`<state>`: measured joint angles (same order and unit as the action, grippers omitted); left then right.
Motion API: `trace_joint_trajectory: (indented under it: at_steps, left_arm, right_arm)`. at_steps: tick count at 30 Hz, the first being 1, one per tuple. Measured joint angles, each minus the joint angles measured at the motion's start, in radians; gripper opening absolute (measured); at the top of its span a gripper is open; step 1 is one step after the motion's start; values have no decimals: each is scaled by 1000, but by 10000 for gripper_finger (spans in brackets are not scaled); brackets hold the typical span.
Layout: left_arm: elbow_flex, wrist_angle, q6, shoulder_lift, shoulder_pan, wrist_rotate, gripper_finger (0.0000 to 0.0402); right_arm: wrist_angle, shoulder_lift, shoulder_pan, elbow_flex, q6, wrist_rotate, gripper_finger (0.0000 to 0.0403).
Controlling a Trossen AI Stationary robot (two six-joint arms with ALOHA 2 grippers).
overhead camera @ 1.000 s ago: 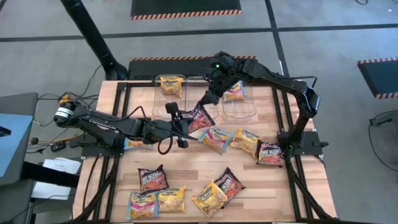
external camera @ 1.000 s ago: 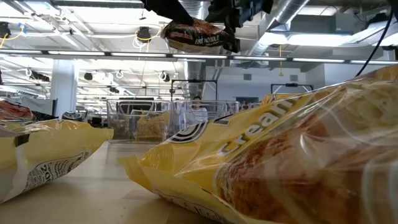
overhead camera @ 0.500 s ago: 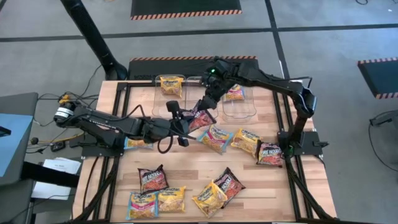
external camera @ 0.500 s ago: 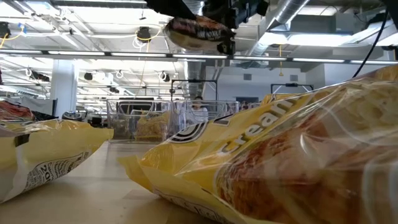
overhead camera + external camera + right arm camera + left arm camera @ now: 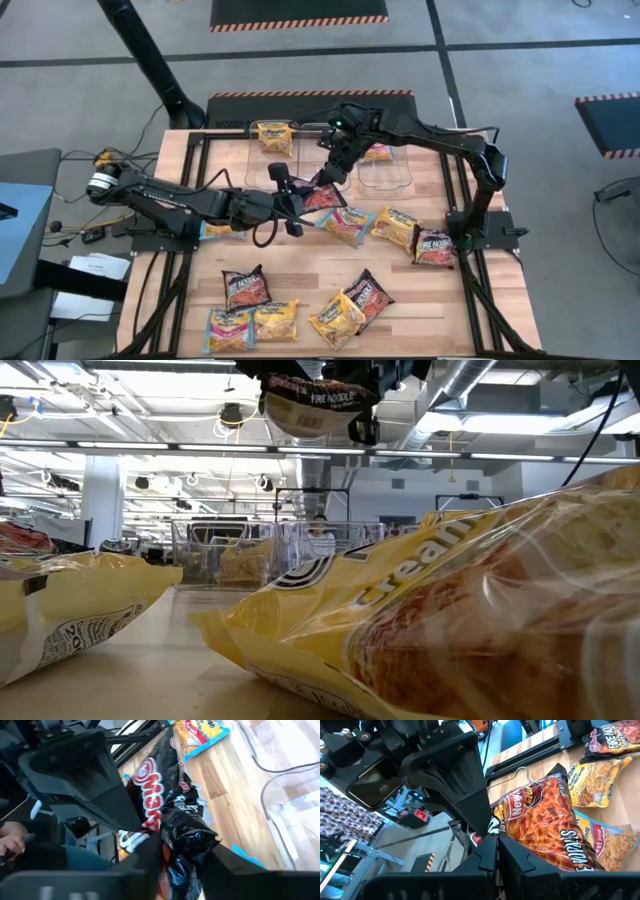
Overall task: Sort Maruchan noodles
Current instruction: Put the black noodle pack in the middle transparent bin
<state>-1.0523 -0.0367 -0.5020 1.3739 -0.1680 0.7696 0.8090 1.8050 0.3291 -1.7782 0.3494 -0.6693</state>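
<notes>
I can read "FIRE NOODLE" on the dark maroon packet (image 5: 308, 402) hanging high in the low view, and the left wrist view shows the same lettering running sideways down its orange-red face, with "New" near the top. Both grippers have hold of this one packet above the table's centre: the left gripper (image 5: 296, 199) pinches its edge at about 8 o'clock, the left arm stretched low across the table from the 9 o'clock side, while the right gripper (image 5: 331, 172) clamps the packet's black crinkled end from about 1 o'clock, its arm arched over from the right rear. On the packet's back, the right wrist view gives me a red Maruchan roundel. A yellow packet (image 5: 470, 610) filling the near foreground of the low view reads "crea…" in white script. Another yellow packet (image 5: 274, 137) lies in the clear bin (image 5: 252, 150) at 11 o'clock; a light blue and orange one (image 5: 377, 152) sits in the bin at 1 o'clock. The rest lie scattered flat on the wooden table (image 5: 300, 268), mostly toward 6 o'clock.
</notes>
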Motion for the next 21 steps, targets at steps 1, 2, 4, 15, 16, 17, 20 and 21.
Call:
trace_joint_trajectory:
  at_steps: [1, 2, 4, 15, 16, 17, 20, 21]
  left_arm:
    - [0, 1, 0, 0, 0, -2, 0]
    - [0, 1, 0, 0, 0, -2, 0]
    - [0, 3, 0, 0, 0, -2, 0]
    - [0, 1, 97, 0, 2, 5, 0]
    - [0, 1, 99, 0, 2, 2, 0]
    - [0, 2, 100, 0, 2, 1, 0]
    - [0, 1, 106, 0, 5, -13, 7]
    - [0, 0, 116, 0, 8, -25, 12]
  right_arm:
    - [-1, 0, -4, 0, 0, 1, 96]
    - [0, 0, -6, 0, 1, 2, 75]
    - [-1, 0, -9, 0, 1, 5, 36]
    - [-2, 0, -12, 0, 8, 47, 7]
    - [-2, 0, -13, 0, 8, 53, 7]
    - [-2, 0, -13, 0, 8, 60, 7]
    - [-2, 0, -9, 0, 6, 64, 7]
    - [-2, 0, -8, 0, 5, 64, 7]
